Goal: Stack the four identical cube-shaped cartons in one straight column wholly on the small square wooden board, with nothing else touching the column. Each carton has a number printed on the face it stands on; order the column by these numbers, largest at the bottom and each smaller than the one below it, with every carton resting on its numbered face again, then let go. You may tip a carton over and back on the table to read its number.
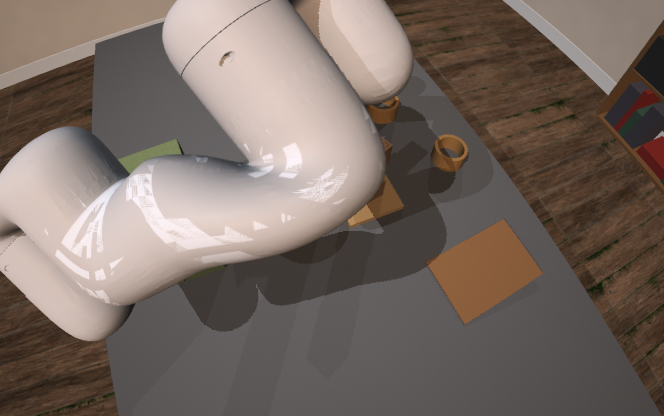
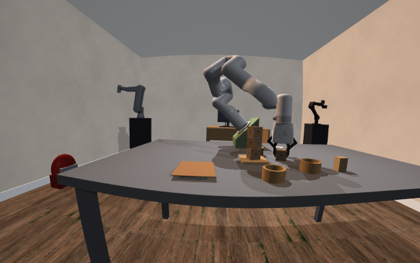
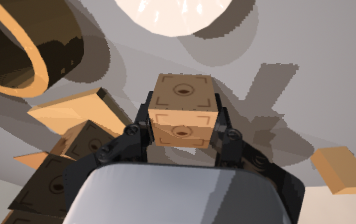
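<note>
Cube carton (image 3: 183,111) | matte cardboard, printed square frames | black gripper (image 3: 183,134) jaws pinching its sides | on grey table (image 2: 126,164)

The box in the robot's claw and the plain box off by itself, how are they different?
The box in the claw has printed marks on its faces; the lone box looks plain. The gripper is shut on the first box beside the stack; nothing touches the lone box, which sits past the rings. Both are brown, box-shaped, and on the table.
</note>
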Robot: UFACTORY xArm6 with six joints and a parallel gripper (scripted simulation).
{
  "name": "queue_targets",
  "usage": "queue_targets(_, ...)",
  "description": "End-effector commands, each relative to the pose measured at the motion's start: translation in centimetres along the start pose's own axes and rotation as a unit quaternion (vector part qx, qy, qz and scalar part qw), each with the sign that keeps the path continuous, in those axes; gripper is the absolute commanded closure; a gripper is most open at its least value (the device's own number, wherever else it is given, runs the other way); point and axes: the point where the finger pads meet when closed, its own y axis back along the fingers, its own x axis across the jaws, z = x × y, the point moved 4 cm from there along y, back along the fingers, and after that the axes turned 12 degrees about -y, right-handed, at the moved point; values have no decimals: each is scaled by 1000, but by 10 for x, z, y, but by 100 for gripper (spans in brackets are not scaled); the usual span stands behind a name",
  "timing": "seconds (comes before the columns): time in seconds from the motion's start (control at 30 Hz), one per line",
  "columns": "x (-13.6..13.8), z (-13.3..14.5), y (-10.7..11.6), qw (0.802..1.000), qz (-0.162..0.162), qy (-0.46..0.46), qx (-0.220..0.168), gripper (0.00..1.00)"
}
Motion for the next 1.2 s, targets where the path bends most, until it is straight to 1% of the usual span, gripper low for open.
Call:
queue_targets(0.0,1,2,20,1000,2,-1,-2,100)
queue_targets(0.07,1,1,45,1000,2,-1,-1,100)
queue_targets(0.17,1,1,96,1000,2,-1,-1,100)
queue_targets(0.23,1,1,118,1000,2,-1,-2,100)
queue_targets(0.4,1,1,184,1000,2,-1,-1,100)
queue_targets(0.47,1,1,184,1000,2,-1,-1,100)
queue_targets(0.5,0,1,191,1000,2,-1,-1,100)
queue_targets(0.57,-1,2,192,1000,2,-1,-1,100)
queue_targets(0.6,-7,9,195,1000,3,0,-1,100)
queue_targets(0.63,-21,24,201,1000,4,0,-1,100)
queue_targets(0.67,-42,43,209,1000,4,0,-1,100)
queue_targets(0.77,-70,61,212,1000,3,0,-1,100)
queue_targets(0.9,-111,94,221,1000,2,-1,-1,100)
queue_targets(0.97,-116,99,207,1000,2,-1,-2,100)
queue_targets(1.03,-116,99,207,1000,2,-1,-2,100)
queue_targets(1.1,-116,98,188,1000,2,-1,-2,100)
queue_targets(1.17,-116,98,179,1000,2,-1,-1,100)
